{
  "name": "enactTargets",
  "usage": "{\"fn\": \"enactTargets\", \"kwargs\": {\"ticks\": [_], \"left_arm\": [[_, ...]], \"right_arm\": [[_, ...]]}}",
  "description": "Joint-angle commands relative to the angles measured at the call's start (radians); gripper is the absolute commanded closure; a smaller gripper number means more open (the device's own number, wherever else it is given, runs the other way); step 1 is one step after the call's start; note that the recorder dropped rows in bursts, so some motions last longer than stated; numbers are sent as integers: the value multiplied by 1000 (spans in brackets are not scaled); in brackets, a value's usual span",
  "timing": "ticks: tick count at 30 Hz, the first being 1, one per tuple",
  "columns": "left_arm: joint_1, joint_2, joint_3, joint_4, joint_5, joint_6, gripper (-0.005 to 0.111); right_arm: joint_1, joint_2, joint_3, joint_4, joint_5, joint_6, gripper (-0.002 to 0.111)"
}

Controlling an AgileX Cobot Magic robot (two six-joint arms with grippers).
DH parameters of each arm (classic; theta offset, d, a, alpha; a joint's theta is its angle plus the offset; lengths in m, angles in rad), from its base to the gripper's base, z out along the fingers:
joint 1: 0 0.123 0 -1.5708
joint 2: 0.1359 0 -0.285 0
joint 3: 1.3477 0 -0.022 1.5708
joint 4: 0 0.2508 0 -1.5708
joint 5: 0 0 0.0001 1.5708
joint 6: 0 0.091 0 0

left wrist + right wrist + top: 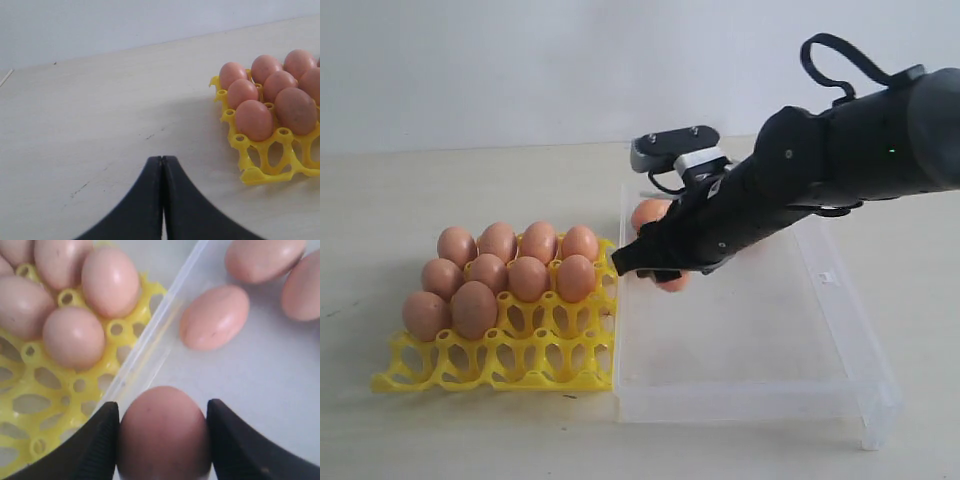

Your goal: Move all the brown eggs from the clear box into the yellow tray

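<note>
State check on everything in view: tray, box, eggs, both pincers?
yellow tray: partly filled, front cups empty.
seated eggs: ten, upright in cups.
clear box: open, not emptied.
loose eggs: three visible, lying on their sides in the box.
held egg: clamped, at the box wall nearest the tray.
right pincer: shut on held egg.
left pincer: shut, empty, above bare table.

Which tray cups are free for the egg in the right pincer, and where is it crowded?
Free: the yellow tray's whole near row and the two third-row cups next to the clear box. The box's near half is bare too. Crowded: the two far rows and the third row's other two cups, all filled with brown eggs.
</note>
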Motion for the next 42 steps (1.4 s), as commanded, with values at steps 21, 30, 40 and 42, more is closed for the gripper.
{"fn": "enactTargets", "kwargs": {"ticks": [21, 30, 40, 42], "left_arm": [[-5, -6, -4, -1, -6, -5, 107], [-5, -6, -4, -1, -6, -5, 107], [-5, -6, -4, -1, -6, -5, 107], [-5, -6, -4, -1, -6, -5, 107]], "right_arm": [[229, 1, 169, -534, -930, 479, 108], [229, 112, 169, -708, -1098, 467, 108], [229, 176, 169, -792, -1165, 405, 108], [229, 182, 169, -790, -1165, 374, 108]]}}
